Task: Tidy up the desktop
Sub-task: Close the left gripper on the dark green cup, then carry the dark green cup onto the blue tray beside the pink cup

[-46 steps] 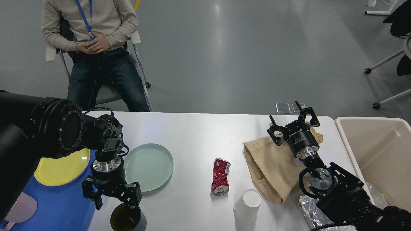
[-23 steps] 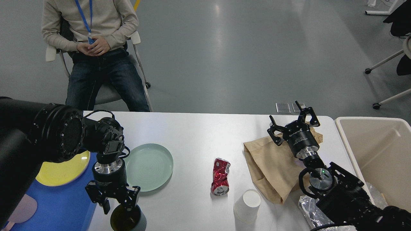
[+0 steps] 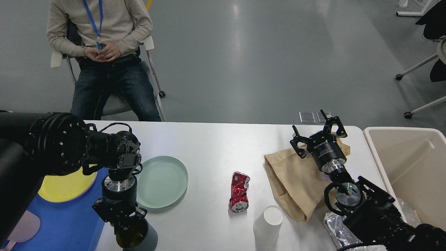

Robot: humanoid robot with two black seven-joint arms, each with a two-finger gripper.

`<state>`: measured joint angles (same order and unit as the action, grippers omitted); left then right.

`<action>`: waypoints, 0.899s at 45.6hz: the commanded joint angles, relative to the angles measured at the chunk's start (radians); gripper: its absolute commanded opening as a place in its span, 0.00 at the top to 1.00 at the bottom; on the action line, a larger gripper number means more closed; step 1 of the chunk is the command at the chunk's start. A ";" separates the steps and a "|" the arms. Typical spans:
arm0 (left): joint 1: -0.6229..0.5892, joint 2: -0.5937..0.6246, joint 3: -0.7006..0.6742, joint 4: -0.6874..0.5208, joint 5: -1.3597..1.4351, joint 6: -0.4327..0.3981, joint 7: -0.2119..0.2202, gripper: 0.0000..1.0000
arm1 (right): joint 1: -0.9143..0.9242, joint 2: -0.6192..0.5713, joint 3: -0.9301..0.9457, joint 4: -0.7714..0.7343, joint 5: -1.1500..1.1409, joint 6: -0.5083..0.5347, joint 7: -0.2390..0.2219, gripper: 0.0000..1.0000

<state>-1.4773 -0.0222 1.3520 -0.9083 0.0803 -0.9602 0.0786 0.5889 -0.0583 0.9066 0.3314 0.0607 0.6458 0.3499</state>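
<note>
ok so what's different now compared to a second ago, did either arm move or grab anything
The left gripper came down and narrowed its fingers over the rim of the dark cup; whether it grips yet is unclear. The right gripper stayed open above the paper bag. The can, white cup and green plate did not move.

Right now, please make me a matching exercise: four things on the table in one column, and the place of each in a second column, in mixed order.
Things:
1. crushed red can
2. white paper cup
3. pale green plate
4. brown paper bag

Places:
A. under the right end effector
B. beside the blue tray, next to the left arm
C. near the middle of the desktop
D. at the near edge, between the can and the bag

Pairs: 1-C, 2-D, 3-B, 4-A
</note>
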 commanded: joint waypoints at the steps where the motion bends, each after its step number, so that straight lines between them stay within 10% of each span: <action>1: -0.012 0.002 -0.002 0.000 -0.007 0.000 0.003 1.00 | 0.000 0.000 0.000 0.000 0.001 0.000 0.000 0.00; 41: -0.153 0.427 -0.025 0.022 0.007 0.000 0.001 1.00 | 0.000 0.000 0.000 0.000 0.001 0.000 0.000 0.00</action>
<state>-1.6650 0.3177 1.3272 -0.9076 0.0868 -0.9598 0.0803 0.5882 -0.0583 0.9066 0.3311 0.0609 0.6458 0.3501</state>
